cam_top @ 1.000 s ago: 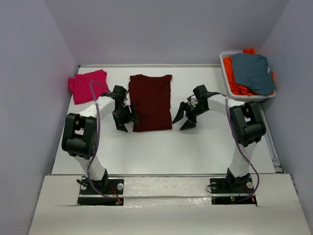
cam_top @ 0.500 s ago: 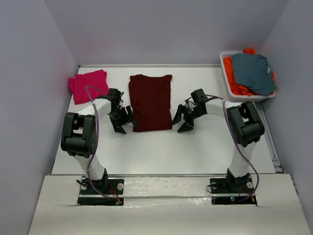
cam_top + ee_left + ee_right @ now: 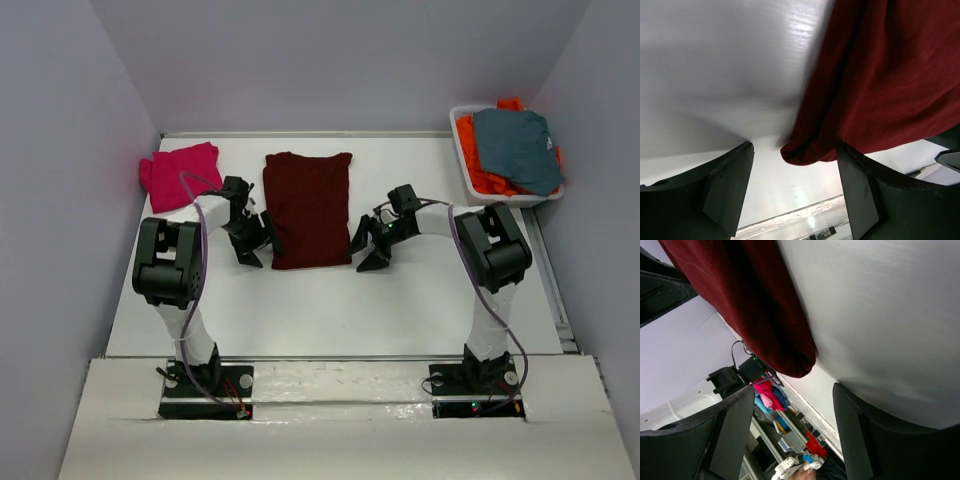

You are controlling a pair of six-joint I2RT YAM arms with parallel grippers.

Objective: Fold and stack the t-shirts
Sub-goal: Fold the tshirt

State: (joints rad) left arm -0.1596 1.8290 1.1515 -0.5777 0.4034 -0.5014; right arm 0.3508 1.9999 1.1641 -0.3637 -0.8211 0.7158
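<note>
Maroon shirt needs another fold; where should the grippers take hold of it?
The maroon shirt lies flat as a long strip. Take its two near corners, the left gripper from the left, the right gripper from the right; both stand open beside those corners.

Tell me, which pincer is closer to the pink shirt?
Left. The left pincer is at the maroon shirt's left edge, on the pink shirt's side. The right pincer is at its right edge, farther away.

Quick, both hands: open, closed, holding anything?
Left hand: open, holding nothing; a near corner of the maroon t-shirt lies between its fingers.
Right hand: open, holding nothing, at the shirt's other near corner.
</note>
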